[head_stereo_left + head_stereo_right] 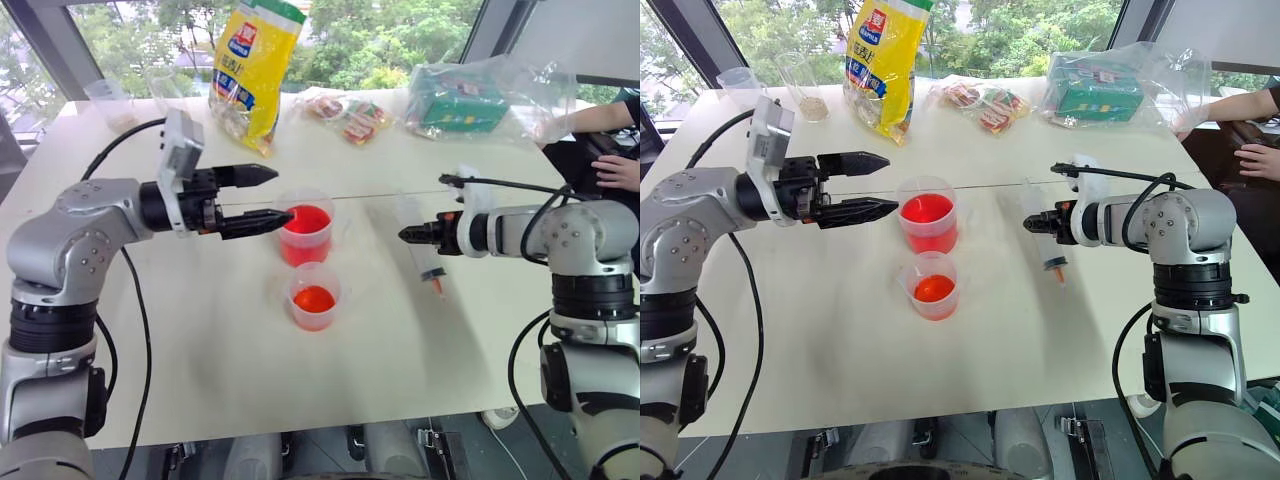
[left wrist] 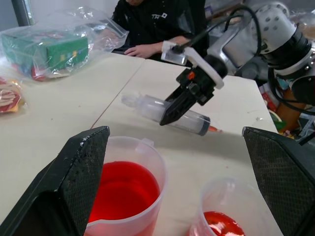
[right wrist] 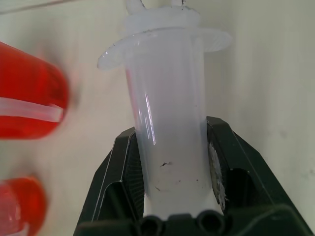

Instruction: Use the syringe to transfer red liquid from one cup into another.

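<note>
**Right claw clamps syringe barrel beside the cups**

Right claw (image 3: 172,162) is closed on the syringe (image 1: 425,250), its two fingers pinching the clear barrel on either side, as the right wrist view shows. In the head views the syringe lies low over the table (image 1: 200,380), its orange tip at about 5 o'clock from the claw and its plunger end at about 11 o'clock. Whether the tip touches the table cannot be told.

The syringe is probably light and stiff, but its smooth round barrel looks slippery; a hold at mid-barrel, clear of the plunger, seems the safest place.

Left claw (image 1: 275,198) hangs with its jaws wide apart, holding nothing, just at 9 o'clock of the big cup (image 1: 305,232), which is well filled with red liquid (image 1: 305,220). The small cup (image 1: 314,296), at 6 o'clock from the big one, holds a shallow red pool. Both cups stand at 9 o'clock from the syringe, near but apart.
</note>
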Robot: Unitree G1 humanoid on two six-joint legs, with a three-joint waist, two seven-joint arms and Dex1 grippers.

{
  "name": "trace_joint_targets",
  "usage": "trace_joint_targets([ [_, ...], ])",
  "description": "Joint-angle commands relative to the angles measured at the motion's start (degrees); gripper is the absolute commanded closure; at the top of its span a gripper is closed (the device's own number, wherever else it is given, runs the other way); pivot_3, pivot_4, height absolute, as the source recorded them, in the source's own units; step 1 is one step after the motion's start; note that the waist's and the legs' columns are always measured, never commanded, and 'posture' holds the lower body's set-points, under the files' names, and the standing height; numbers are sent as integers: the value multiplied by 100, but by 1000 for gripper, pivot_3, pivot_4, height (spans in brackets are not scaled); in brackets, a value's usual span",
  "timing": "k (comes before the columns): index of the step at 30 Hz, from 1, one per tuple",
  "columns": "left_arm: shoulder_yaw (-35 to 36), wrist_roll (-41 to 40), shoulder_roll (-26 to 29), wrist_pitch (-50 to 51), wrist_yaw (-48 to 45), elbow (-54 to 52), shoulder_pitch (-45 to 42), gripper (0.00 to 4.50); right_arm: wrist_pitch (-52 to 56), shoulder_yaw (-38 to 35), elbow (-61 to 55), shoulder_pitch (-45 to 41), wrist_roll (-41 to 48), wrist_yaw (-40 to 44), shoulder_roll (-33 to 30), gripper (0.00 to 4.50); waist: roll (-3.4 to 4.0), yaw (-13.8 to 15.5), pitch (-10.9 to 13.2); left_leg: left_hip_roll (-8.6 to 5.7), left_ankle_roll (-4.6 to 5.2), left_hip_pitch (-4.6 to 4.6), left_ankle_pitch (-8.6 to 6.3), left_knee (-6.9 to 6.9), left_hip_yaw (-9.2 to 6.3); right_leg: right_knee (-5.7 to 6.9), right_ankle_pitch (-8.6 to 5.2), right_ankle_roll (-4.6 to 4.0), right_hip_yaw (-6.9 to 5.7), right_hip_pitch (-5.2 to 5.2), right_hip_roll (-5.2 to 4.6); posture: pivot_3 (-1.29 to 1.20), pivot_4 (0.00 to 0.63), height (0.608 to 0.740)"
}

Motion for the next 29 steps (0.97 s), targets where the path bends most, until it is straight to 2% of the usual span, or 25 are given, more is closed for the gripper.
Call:
trace_joint_targets([
  [1,51,-39,17,-59,62,-289,114,45,20,96,159,62,-299,120,31,3120,0,3,0,0,0,0,0,0,0,-1,0,0,0,0,0,0,150,740],
  [2,44,-36,27,-60,66,-328,146,45,-12,125,187,95,-364,166,38,3120,0,4,0,0,0,0,0,0,-1,-1,0,0,-1,1,0,0,150,740],
  [6,21,-34,58,-59,101,-437,253,0,9,103,199,120,-496,361,62,1180,-2,6,-1,0,0,0,0,0,0,-2,0,0,0,1,0,0,150,740],
  [8,9,-18,70,-69,105,-479,301,0,62,65,123,106,-504,455,48,38,-2,6,-1,0,0,1,0,1,-2,-7,0,1,-1,5,2,0,150,740],
  [12,33,-25,109,-46,107,-522,352,0,62,232,-355,114,-510,767,-273,38,-1,20,-1,0,0,0,0,1,-1,-13,0,0,-1,7,1,0,150,740],
  [16,70,-9,244,-64,42,-518,416,0,-233,354,-1167,191,-327,1504,-943,38,-1,19,0,0,5,-4,-3,-1,-3,-26,0,0,-2,7,2,0,150,740],
  [20,150,-36,433,-66,-14,-565,534,0,-649,-158,-2057,402,260,2640,-1660,38,0,21,0,1,12,-8,-7,-4,-3,-40,0,2,-4,7,3,0,150,740],
  [23,300,-74,616,-36,-16,-676,715,0,-1045,-766,-2597,908,615,3579,-2414,38,0,41,0,1,17,-9,-11,-5,-3,-46,0,3,-5,9,3,0,150,740],
  [26,462,-146,732,4,35,-776,862,0,-1159,-1417,-2924,1385,1027,4185,-2856,38,-2,34,1,2,22,-10,-15,-3,-2,-56,-2,1,-6,14,0,0,150,740],
  [29,564,-217,786,55,73,-829,939,0,-1191,-1785,-3090,1678,1274,4360,-3032,38,-2,34,1,2,22,-4,-15,0,0,-60,-8,-9,-5,22,-2,0,150,740],
])
